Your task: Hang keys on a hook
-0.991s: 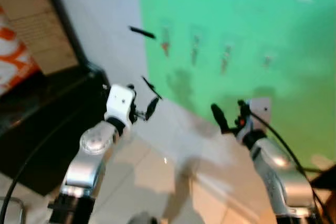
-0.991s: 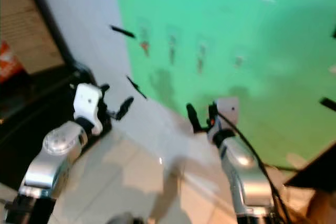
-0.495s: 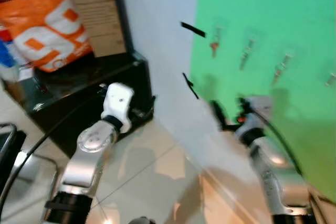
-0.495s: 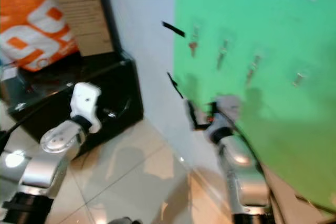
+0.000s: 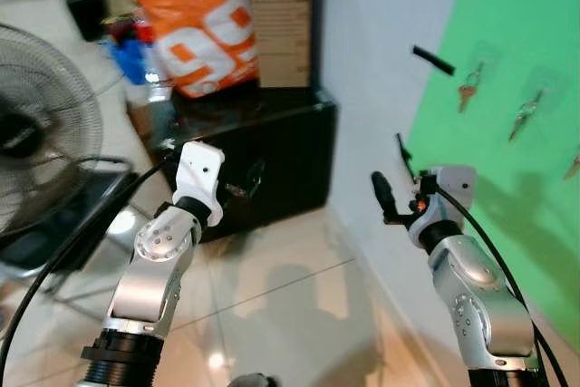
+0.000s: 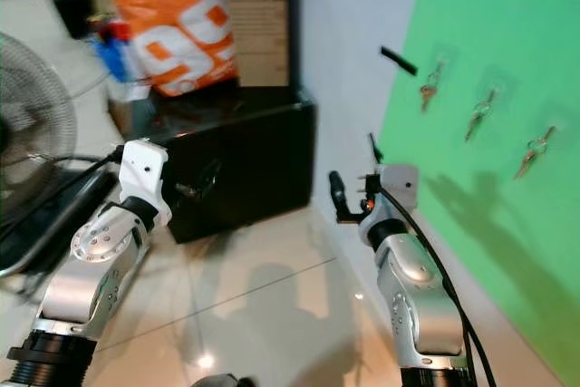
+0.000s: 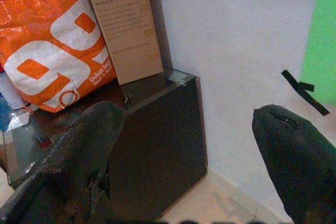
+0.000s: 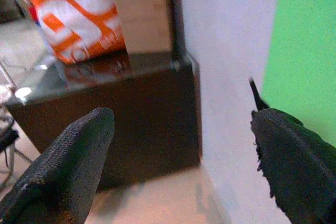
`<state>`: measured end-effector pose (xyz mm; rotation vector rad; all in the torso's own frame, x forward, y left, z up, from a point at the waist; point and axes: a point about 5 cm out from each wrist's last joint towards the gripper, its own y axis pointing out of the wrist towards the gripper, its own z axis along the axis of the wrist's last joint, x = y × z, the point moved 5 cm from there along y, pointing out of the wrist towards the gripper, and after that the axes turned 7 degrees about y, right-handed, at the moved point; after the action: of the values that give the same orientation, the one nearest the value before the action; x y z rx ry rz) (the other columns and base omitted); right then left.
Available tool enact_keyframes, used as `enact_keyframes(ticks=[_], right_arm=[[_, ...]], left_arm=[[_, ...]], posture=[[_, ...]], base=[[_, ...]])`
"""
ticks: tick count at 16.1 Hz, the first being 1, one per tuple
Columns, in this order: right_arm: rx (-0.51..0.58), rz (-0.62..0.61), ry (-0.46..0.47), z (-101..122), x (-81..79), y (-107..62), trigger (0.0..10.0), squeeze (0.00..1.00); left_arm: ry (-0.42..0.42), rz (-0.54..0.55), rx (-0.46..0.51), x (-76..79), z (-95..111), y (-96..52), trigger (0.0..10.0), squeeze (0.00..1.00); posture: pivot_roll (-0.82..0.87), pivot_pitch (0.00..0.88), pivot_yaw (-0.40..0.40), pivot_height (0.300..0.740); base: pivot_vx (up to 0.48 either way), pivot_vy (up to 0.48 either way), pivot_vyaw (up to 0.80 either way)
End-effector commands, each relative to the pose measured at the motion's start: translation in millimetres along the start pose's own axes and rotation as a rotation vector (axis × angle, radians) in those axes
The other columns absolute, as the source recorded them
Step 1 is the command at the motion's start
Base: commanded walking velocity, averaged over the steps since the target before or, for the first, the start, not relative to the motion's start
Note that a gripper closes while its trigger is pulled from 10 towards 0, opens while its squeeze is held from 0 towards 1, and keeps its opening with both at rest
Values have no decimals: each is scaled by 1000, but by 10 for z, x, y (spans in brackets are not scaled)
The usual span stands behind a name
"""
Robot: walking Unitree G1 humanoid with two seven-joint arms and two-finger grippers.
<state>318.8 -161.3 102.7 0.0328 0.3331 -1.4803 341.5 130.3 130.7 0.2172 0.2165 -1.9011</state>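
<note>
Left hand (image 7: 178, 145) wide, empty | right hand (image 8: 178, 150) wide, empty | keys (image 5: 468, 90) already hang on green board (image 5: 535, 160) hooks beside black cabinet (image 5: 272, 156) | likely light, stiff, jingly; grip by the ring.

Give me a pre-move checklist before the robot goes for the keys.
1. Left tool open: ok, its fingers stand wide apart with nothing between them.
2. Right tool open: ok, likewise spread and holding nothing.
3. Keys to pick up located: cannot tell; nothing shows clearly which keys are to be picked up.
4. Free hook located: cannot tell, the hooks are too small to judge.
5. Robot facing the board: not ok, it sits off to the right while the black cabinet is ahead.
6. Tools apart from the cabinet: ok, both are raised in open air.
</note>
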Motion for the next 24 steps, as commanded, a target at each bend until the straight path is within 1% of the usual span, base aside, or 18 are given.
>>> enact_keyframes(ticks=[1,2,6,9,15,16,17,19,20,21,24], right_arm=[[-19,-26,-1,-19,41,14,10000,616],[-26,-20,7,-41,25,18,10000,0],[-14,-17,15,-23,-7,14,10000,0],[-8,-24,25,-15,-1,2,10000,0],[0,-22,-7,-8,-12,7,10000,0],[-6,-18,-24,-13,-17,12,10000,0],[-12,-12,-67,-15,-25,21,10000,0],[-5,-51,-54,-9,7,25,10000,0],[-2,-53,-51,-7,8,25,10000,0],[2,-62,-21,-9,18,23,10000,0],[24,-78,-28,30,38,31,10000,0]], left_arm=[[5,9,4,-21,31,24,10000,173],[4,10,1,-27,22,20,10000,184],[2,15,-6,-39,6,15,10000,184],[0,13,-9,-40,-2,13,10000,184],[-4,18,-22,-59,-37,16,10000,192],[-3,19,-25,-63,-44,16,10000,188],[-2,20,-28,-69,-52,17,10000,192],[0,19,-30,-74,-58,15,10000,192],[0,19,-30,-75,-59,16,10000,196],[0,19,-30,-78,-60,16,10000,196],[4,16,-32,-80,-58,34,10000,204]], posture=[[-135,0,47,740],[-133,0,47,740],[-136,0,47,740],[-138,0,50,740],[-136,0,49,740],[-137,0,51,740],[-137,0,51,740],[-134,0,52,740],[-134,0,52,740],[-134,0,53,740],[-135,0,57,740]], base=[[0,0,0],[304,0,0],[301,0,0],[303,0,0],[300,0,0],[300,0,0],[300,0,0],[306,0,800],[311,0,0],[311,0,0],[295,0,0]])
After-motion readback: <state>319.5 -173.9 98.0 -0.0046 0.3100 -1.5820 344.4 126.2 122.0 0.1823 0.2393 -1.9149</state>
